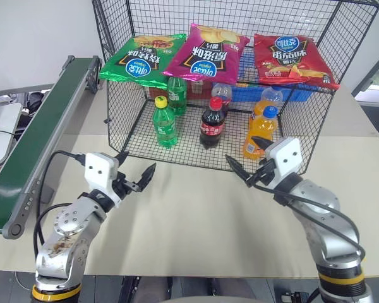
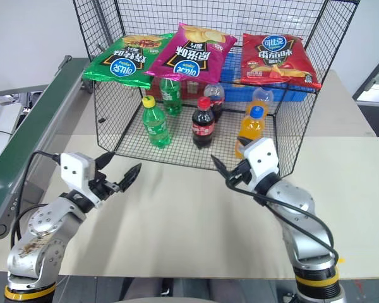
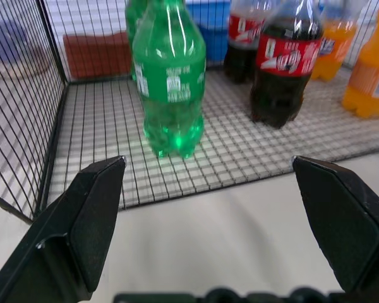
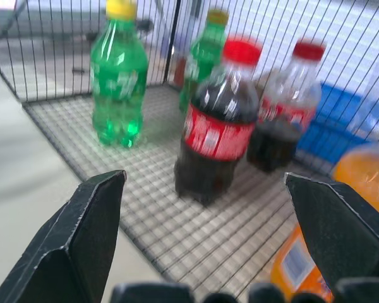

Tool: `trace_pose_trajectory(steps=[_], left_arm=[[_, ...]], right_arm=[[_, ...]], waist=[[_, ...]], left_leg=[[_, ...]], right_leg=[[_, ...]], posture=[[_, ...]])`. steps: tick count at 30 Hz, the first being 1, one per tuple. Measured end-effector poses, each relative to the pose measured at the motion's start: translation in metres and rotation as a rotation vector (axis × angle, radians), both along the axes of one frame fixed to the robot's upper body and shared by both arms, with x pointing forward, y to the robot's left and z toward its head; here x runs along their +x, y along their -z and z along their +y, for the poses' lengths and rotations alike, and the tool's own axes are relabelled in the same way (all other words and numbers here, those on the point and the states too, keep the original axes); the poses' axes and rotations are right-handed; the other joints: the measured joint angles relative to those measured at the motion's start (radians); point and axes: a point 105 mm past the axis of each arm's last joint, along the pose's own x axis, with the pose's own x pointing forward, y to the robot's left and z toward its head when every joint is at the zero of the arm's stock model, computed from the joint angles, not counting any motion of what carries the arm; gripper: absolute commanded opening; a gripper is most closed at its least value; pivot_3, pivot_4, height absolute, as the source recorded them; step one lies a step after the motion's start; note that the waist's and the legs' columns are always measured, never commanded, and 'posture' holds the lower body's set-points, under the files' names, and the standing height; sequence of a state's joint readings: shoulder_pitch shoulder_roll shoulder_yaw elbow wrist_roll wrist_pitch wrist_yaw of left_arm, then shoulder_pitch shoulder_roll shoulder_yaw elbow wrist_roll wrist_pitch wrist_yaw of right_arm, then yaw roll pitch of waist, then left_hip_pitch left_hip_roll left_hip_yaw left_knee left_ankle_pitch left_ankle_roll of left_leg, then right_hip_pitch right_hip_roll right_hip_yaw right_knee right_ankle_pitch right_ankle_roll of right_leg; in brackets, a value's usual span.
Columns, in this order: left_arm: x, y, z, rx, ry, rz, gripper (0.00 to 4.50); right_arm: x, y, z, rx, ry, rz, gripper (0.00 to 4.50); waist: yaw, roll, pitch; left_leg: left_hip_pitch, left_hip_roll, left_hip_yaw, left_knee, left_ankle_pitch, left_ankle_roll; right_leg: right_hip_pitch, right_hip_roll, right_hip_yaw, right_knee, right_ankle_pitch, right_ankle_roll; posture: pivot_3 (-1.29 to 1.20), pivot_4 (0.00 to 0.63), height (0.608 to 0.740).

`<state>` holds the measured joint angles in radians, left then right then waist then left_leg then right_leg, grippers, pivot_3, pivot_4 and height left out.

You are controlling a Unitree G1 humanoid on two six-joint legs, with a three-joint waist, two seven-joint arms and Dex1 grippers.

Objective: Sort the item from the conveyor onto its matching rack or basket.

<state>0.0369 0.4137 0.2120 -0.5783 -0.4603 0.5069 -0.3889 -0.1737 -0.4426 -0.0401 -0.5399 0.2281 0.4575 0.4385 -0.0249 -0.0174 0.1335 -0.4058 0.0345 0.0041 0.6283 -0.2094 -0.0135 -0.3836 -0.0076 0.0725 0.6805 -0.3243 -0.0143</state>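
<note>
The cola bottle [image 1: 213,123], with dark liquid up to the neck, a red cap and a red label, stands upright on the grid floor of the black wire basket [image 1: 303,126]. It also appears in the wrist views [image 3: 284,69] [image 4: 218,126]. My left gripper [image 1: 138,161] hovers open and empty over the table in front of the basket, pointing at it. To the right, my right gripper [image 1: 243,151] is also open and empty, close to the basket's front mesh. The dark green conveyor [image 1: 44,126] runs along the left side.
Two green soda bottles [image 1: 164,121] [image 1: 177,93], a second cola bottle [image 1: 222,95] and orange drink bottles [image 1: 260,132] share the basket. Three chip bags [image 1: 205,53] lie across its top. A blue box [image 1: 290,95] sits behind. The beige table [image 1: 196,214] spreads below both grippers.
</note>
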Motion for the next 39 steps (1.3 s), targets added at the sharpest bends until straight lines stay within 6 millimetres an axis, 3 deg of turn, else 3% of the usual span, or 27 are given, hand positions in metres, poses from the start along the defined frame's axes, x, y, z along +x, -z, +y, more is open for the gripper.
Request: trace_pose_trajectory(steps=[2, 13, 39], left_arm=[[0.001, -0.003, 0.005, -0.021, -0.034, -0.009, 4.50], [0.001, -0.002, 0.014, -0.080, -0.159, -0.014, 4.50], [0.004, -0.013, 0.007, -0.058, -0.120, -0.046, 4.50]], right_arm=[[0.001, -0.007, -0.002, 0.011, 0.010, -0.016, 4.44], [0.003, -0.005, -0.004, 0.001, 0.045, -0.016, 4.44], [0.003, -0.007, -0.005, 0.001, 0.061, -0.034, 4.44]], waist=[[0.001, 0.000, 0.000], [0.001, 0.000, 0.000], [0.000, 0.000, 0.000]], left_leg=[[0.000, 0.000, 0.000, 0.000, 0.000, 0.000], [0.000, 0.000, 0.000, 0.000, 0.000, 0.000], [0.000, 0.000, 0.000, 0.000, 0.000, 0.000]], right_leg=[[0.000, 0.000, 0.000, 0.000, 0.000, 0.000], [0.000, 0.000, 0.000, 0.000, 0.000, 0.000], [0.000, 0.000, 0.000, 0.000, 0.000, 0.000]], posture=[[0.00, 0.150, 0.740], [0.00, 0.150, 0.740], [0.00, 0.150, 0.740]])
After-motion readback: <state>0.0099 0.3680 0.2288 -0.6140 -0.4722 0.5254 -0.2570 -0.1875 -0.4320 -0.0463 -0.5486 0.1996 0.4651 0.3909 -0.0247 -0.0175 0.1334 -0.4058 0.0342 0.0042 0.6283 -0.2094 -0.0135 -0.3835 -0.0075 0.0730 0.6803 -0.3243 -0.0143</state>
